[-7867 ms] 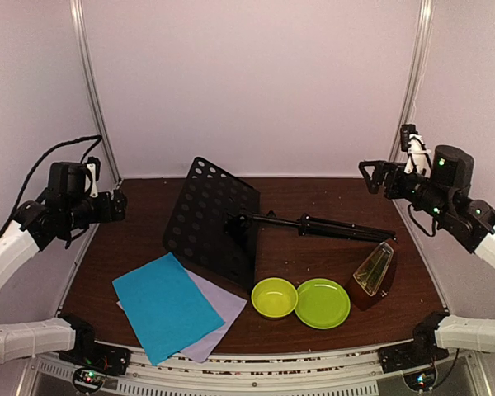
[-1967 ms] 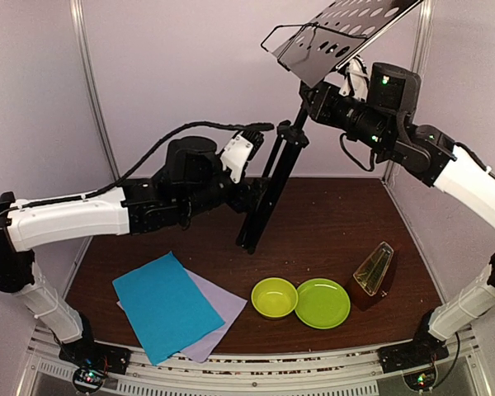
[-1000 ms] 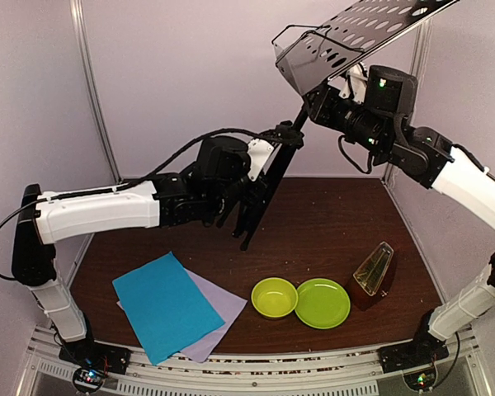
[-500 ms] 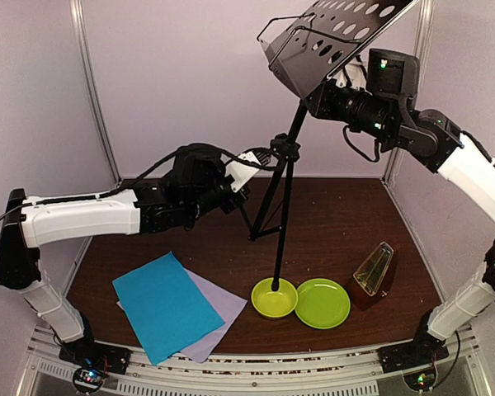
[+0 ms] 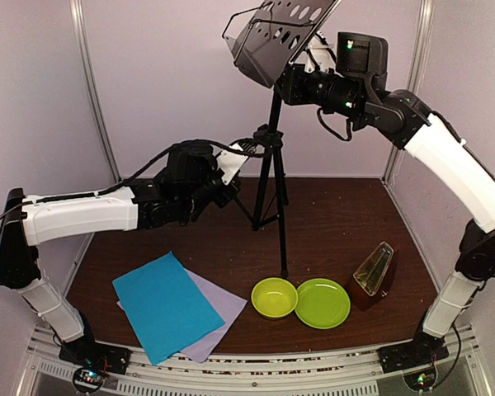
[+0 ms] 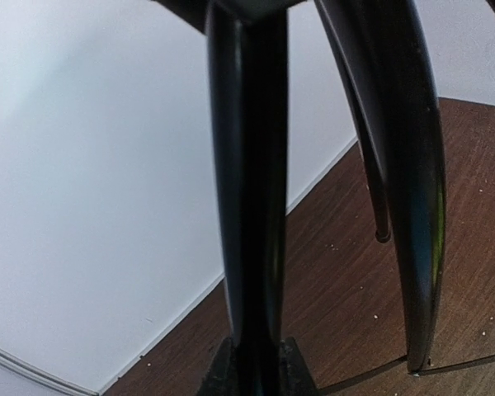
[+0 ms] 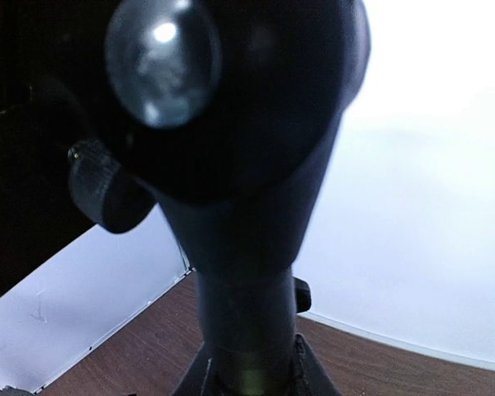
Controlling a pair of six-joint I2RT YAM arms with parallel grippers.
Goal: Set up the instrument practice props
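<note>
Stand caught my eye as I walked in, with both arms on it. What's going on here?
Both arms are setting up the stand. The right gripper clamps it just under the tilted desk, and the left gripper grips it lower down, near the leg hub. The stand is upright with its legs spread, behind the bowl. The sheets lie flat at the near left and the metronome sits beside the plate, both untouched.
</note>
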